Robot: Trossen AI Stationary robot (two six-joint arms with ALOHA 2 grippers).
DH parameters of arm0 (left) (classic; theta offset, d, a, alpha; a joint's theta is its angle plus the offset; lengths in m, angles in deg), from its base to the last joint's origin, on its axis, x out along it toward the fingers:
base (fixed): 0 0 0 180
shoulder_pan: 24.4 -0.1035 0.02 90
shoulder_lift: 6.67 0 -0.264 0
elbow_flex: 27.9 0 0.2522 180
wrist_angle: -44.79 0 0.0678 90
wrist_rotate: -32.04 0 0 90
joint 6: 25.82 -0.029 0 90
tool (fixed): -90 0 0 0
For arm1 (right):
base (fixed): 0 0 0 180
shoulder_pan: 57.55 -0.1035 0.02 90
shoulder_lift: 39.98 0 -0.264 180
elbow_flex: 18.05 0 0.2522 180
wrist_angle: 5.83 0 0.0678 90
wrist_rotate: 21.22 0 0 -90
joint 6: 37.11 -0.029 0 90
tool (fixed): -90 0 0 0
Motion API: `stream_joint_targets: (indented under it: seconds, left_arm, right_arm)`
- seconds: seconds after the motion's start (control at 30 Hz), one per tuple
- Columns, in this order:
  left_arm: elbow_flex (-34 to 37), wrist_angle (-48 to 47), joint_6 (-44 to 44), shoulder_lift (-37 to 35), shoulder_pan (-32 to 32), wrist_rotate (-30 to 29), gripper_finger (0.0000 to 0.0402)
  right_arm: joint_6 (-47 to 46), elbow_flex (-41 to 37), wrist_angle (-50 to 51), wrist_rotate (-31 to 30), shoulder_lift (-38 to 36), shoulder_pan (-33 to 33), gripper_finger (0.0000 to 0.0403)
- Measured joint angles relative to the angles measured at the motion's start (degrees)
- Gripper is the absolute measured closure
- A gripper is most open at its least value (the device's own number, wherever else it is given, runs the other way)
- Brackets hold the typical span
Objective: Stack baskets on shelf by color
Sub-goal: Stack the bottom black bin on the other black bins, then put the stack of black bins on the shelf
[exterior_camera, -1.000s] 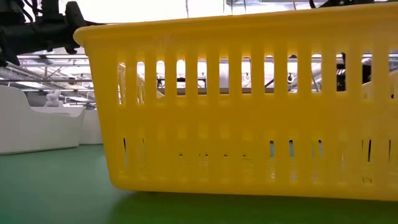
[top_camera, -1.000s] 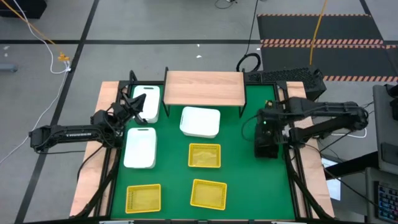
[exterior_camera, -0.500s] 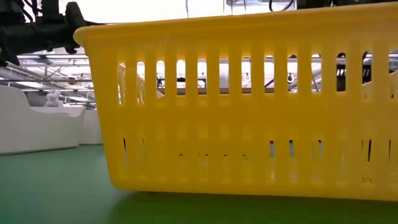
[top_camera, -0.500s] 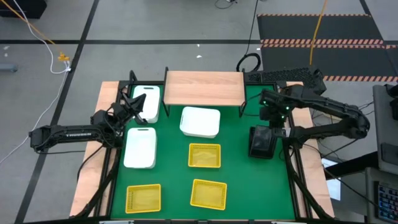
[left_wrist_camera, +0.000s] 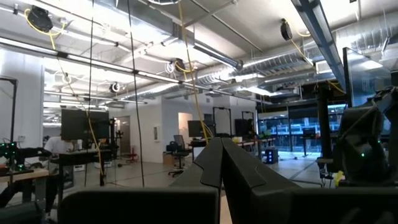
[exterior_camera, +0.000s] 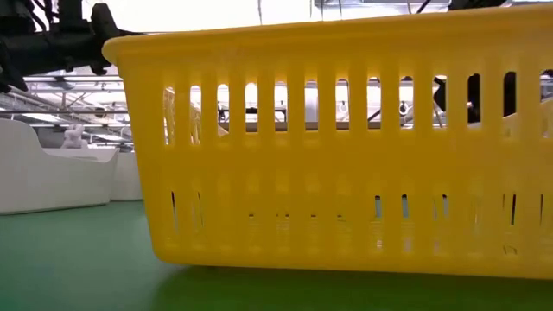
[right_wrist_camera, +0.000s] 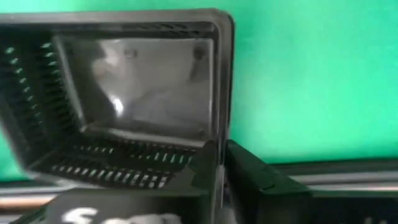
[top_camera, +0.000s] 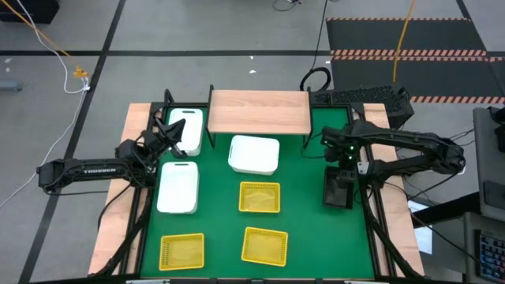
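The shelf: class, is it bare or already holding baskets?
Bare. From above, the shelf shows only plain wood; every basket sits on the green mat.

Your low view was almost wholly blocked by a yellow basket [exterior_camera: 346, 147] cut off at the right edge, and the right gripper [top_camera: 341, 168] hid part of the black basket [top_camera: 339, 189] from above.

Green mat [top_camera: 300, 197] is covering the worktop, with bare wood edge [top_camera: 118, 189] showing at the side. Yellow cable [top_camera: 47, 47] is trailing over the grey floor [top_camera: 237, 31]. Striped black ramp [top_camera: 410, 47] is lying beyond. A person is sitting at a desk [left_wrist_camera: 59, 146] in the room behind.
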Motion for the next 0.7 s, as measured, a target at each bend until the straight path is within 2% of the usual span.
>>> stream_joint_targets:
  seconds: [0.2, 0.33, 0.6, 0.7]
  left_arm:
    - [0.00, -0.18, 0.00, 0.00, 0.00, 0.02, 0.0396]
    - [0.00, -0.38, 0.00, 0.00, 0.02, 0.02, 0.0396]
    - [0.00, -0.95, 0.02, 0.00, 0.00, 0.37, 0.0396]
    - [0.00, -2.16, 0.51, 0.02, 0.00, 1.53, 0.0396]
  right_arm:
    - [-4.90, 2.47, -2.84, -0.17, -0.79, 0.00, 0.0304]
    - [-10.39, 4.81, -2.09, -4.60, -0.84, 0.00, 0.0272]
    - [-16.41, 14.81, 1.64, -4.15, -2.03, -2.21, 0.0284]
    - [-25.19, 16.85, 2.08, -2.11, -2.99, -6.18, 0.0296]
